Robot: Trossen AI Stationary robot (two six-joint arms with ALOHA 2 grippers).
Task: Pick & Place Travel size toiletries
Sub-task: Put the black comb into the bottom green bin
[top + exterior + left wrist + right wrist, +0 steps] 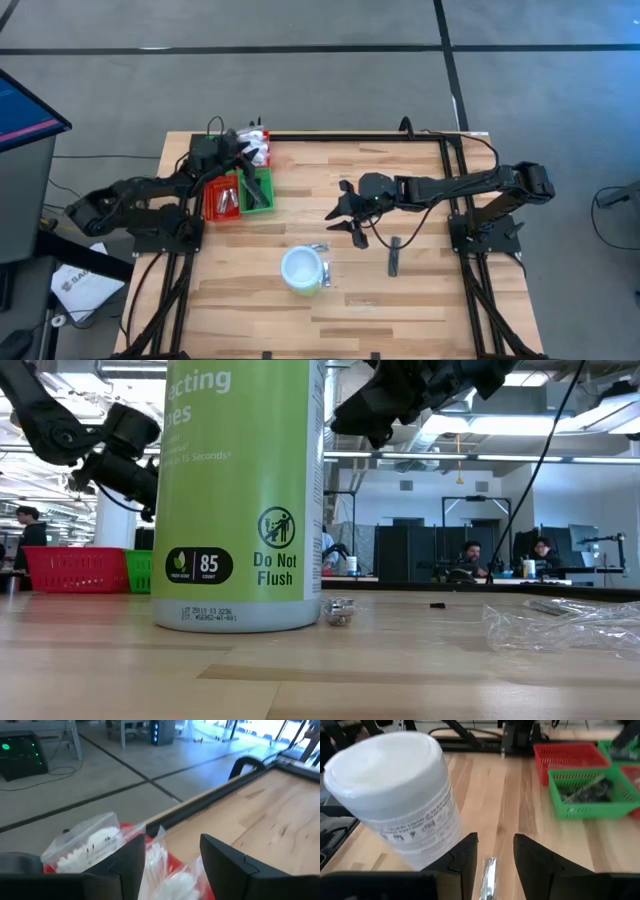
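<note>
Two grippers apart: left gripper (243,150), jaws parted over the tray (262,200), releasing white packets (95,842); right gripper (345,215), jaws spread, next descends on sachet (487,875)

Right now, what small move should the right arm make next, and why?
Probably ease the right tool down onto the small silvery sachet beside the white tub, then close. Its fingers stand apart, empty, with the sachet showing between them.

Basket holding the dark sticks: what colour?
Green basket, seen best in the right wrist view; a red basket sits beside it.
</note>
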